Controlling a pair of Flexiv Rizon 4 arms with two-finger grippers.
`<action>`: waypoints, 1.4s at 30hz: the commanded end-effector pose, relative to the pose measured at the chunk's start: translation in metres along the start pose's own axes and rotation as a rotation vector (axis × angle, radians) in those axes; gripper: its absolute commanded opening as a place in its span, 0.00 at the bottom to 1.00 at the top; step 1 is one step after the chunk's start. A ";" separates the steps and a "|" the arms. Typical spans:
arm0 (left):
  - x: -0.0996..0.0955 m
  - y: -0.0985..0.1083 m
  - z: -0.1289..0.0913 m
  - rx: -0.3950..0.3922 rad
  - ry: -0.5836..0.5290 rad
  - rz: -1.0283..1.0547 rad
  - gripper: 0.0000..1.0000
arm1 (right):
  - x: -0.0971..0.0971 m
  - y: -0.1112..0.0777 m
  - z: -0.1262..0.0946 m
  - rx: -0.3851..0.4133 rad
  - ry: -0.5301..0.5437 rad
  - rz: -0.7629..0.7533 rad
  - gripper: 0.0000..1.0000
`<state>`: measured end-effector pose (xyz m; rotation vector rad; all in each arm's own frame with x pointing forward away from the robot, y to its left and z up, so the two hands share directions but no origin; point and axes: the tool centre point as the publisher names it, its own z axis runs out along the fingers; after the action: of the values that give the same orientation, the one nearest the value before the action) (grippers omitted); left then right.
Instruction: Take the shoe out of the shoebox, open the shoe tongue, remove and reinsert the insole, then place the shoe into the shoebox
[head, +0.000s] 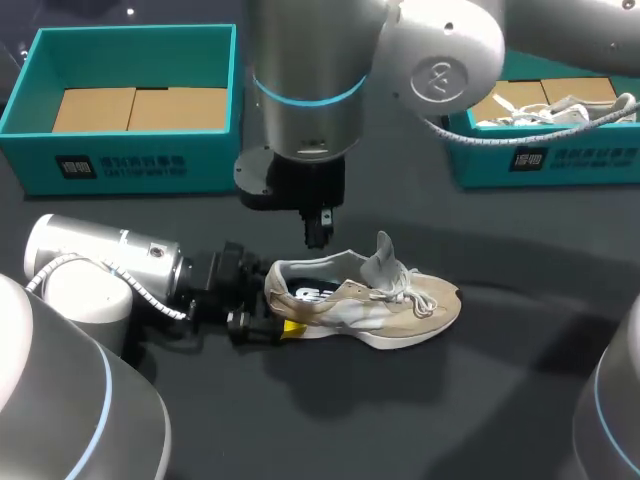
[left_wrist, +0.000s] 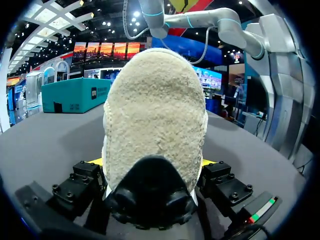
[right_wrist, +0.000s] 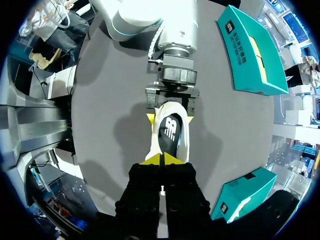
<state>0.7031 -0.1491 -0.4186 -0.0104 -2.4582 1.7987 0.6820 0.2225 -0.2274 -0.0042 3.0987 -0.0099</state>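
A beige shoe (head: 390, 310) lies on its sole on the dark table, toe to the right, tongue (head: 380, 258) standing up. Inside it lies the black insole (head: 312, 293) with a white mark, also seen in the right wrist view as the insole (right_wrist: 170, 131). My left gripper (head: 275, 312) comes in low from the left and is shut on the shoe's heel (left_wrist: 155, 115), one finger on each side. My right gripper (head: 318, 235) hangs just above the shoe's opening, shut with its yellow tips (right_wrist: 162, 159) together and nothing in it.
A teal shoebox (head: 120, 160) with a cardboard floor stands at the back left. A second teal box (head: 545, 160) at the back right holds another shoe with white laces. Dark table surface extends in front of the shoe.
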 end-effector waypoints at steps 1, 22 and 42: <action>0.003 0.003 -0.002 0.000 -0.003 0.000 0.00 | -0.003 0.007 0.006 0.012 0.007 0.000 0.00; 0.003 0.003 -0.002 0.000 -0.003 0.000 0.00 | -0.003 0.017 0.065 0.091 0.033 -0.051 0.00; 0.003 0.003 -0.002 0.000 -0.003 0.000 0.00 | -0.012 0.010 0.094 0.070 0.002 -0.023 0.00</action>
<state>0.7031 -0.1491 -0.4186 -0.0103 -2.4582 1.7986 0.6972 0.2364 -0.3067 -0.0394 3.0972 -0.1513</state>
